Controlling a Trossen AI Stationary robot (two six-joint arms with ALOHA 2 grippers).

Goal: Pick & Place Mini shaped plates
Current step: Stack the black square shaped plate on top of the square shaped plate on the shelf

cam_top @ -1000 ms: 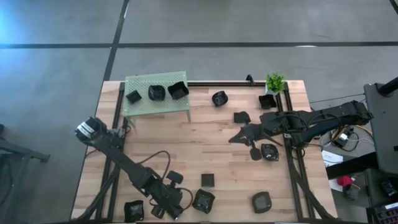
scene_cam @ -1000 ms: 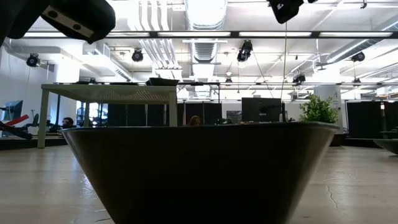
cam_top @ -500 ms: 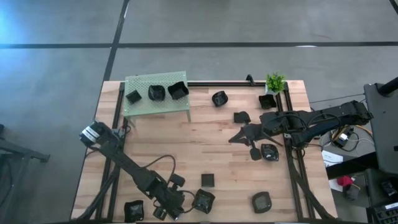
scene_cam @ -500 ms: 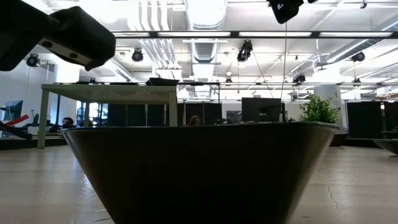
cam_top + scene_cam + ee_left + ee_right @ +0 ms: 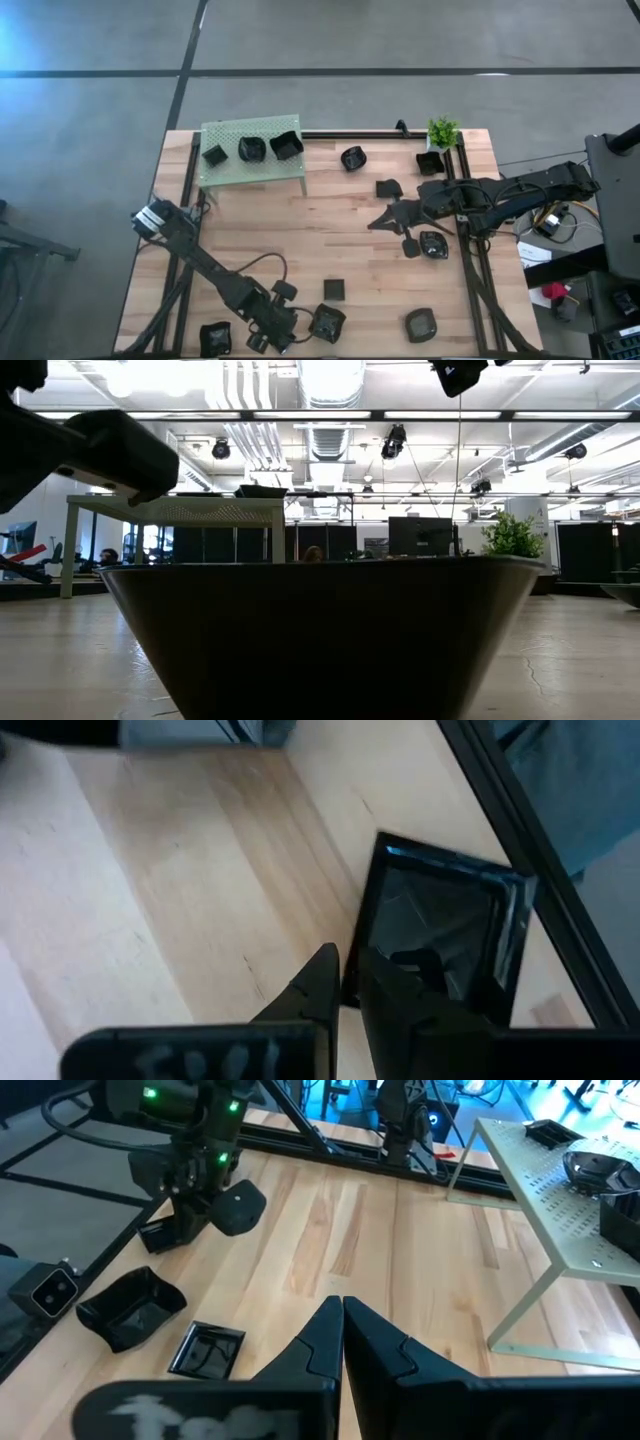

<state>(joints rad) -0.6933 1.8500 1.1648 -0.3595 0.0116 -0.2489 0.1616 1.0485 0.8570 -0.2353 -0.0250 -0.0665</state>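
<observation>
Several mini shaped plates lie about the wooden table. Three sit on the green perforated platform (image 5: pixel 250 152); others rest flat on the wood, such as a round one (image 5: pixel 352 158) and a square one (image 5: pixel 334 289). My left gripper (image 5: pixel 298 327) (image 5: pixel 350 978) is low by the table's near edge, shut on an angular black plate (image 5: pixel 326 322) (image 5: pixel 440 925). My right gripper (image 5: pixel 385 220) (image 5: pixel 341 1312) hovers shut over the table's right half. One plate (image 5: pixel 320 635) stands right before the low camera and fills that view. My left gripper pinches the plate's side rim (image 5: pixel 358 958): one finger (image 5: pixel 400 995) reaches inside the dish and the other (image 5: pixel 318 982) stays outside. The fingers come slanting down from the table's left. The plate's base seems to rest on the wood.
A small pot with a green plant (image 5: pixel 442 132) stands at the far right corner, next to another plate (image 5: pixel 430 163). More plates (image 5: pixel 432 244) lie near the right arm and at the near edge (image 5: pixel 420 324) (image 5: pixel 213 337). Black frame rails (image 5: pixel 470 270) run along both sides.
My left arm has sunk lower, and its upper link with the white label has shifted toward the table's near edge. Its gripper and the plate beside it have stayed in about the same place.
</observation>
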